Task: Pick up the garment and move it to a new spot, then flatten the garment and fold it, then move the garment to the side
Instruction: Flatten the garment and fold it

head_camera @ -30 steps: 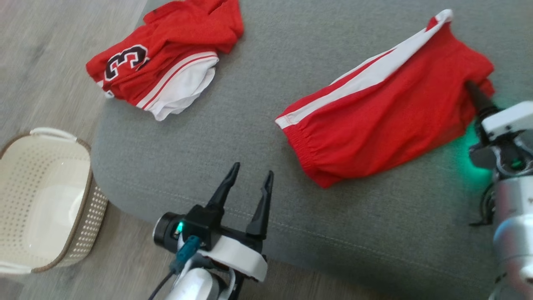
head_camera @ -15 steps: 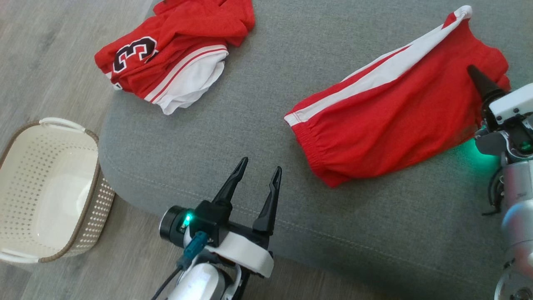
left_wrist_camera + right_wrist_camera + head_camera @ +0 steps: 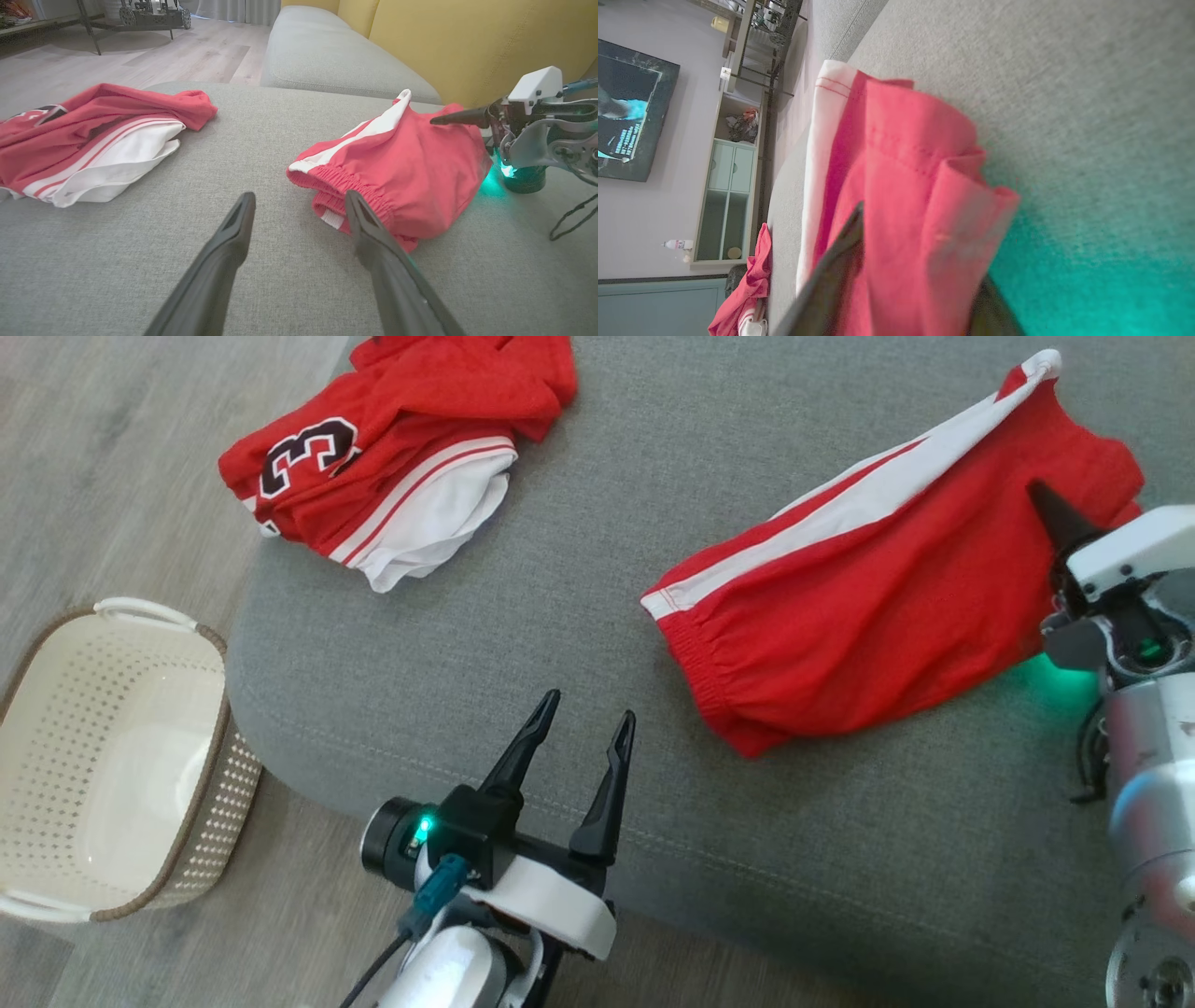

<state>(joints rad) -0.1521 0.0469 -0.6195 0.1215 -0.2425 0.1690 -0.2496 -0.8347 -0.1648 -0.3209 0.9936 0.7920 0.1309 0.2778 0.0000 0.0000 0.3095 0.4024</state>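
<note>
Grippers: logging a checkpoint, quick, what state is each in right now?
Left gripper: open, empty.
Right gripper: astride an edge of the shorts; cannot tell if clamped.

Broad grey fabric cushion, flat on top, rounded at the near left corner, with a seam running along the near edge. Carries two garments, well apart. Toward the right, red shorts with a white side stripe, lying loosely folded, elastic waistband facing the near left. At the far left corner, a crumpled red-and-white jersey showing a black number 3. Beside the cushion, pale wood-look floor – standing on it, close to the cushion's left edge, a cream perforated basket with a brown rim.
</note>
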